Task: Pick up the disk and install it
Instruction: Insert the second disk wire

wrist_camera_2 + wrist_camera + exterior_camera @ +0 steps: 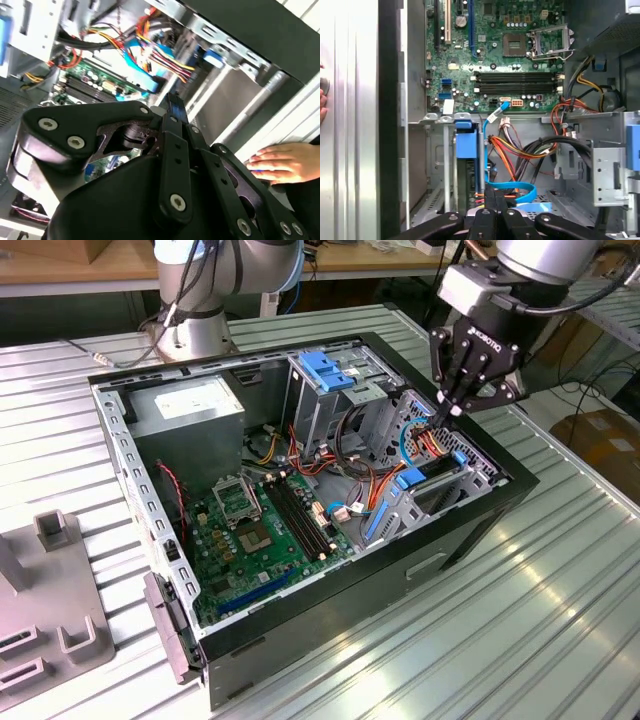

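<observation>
Jaws (pixel 437 418) closed amid cables (pixel 428 440).

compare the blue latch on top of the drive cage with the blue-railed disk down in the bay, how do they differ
The blue latch lies flat on top of the metal drive cage, fully exposed; the disk sits low in the bay at the case's front, mostly hidden between its rails. The latch is far from the gripper; the disk lies just below its tips, among the cables. Both show bright blue plastic.
</observation>
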Robot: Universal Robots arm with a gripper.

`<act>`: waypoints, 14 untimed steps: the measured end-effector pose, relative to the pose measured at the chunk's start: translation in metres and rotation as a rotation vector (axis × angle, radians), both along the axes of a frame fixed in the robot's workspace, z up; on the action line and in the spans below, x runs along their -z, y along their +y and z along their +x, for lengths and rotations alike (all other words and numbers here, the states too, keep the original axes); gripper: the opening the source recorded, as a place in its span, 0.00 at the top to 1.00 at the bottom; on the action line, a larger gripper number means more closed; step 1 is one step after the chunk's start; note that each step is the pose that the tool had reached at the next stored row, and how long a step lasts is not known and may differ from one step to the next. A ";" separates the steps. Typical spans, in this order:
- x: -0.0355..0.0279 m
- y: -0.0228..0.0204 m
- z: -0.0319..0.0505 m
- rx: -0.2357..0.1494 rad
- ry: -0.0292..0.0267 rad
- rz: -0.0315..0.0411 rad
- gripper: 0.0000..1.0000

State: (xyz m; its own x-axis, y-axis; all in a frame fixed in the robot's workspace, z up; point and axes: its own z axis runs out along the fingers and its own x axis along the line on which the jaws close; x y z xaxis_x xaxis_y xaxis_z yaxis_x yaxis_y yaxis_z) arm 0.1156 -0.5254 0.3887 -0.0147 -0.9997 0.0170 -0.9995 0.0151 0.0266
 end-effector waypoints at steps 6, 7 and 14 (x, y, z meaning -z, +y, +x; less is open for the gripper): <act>-0.0001 0.0107 0.0000 -0.001 0.0002 -0.0071 0.90; 0.0000 0.0107 0.0000 -0.001 0.0002 -0.0072 0.90; 0.0002 0.0143 0.0000 -0.001 0.0002 -0.0543 0.76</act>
State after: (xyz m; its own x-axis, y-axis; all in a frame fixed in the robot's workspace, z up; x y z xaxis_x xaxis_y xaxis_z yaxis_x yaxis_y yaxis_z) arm 0.1156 -0.5111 0.3886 -0.0137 -0.9974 0.0713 -0.9995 0.0156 0.0260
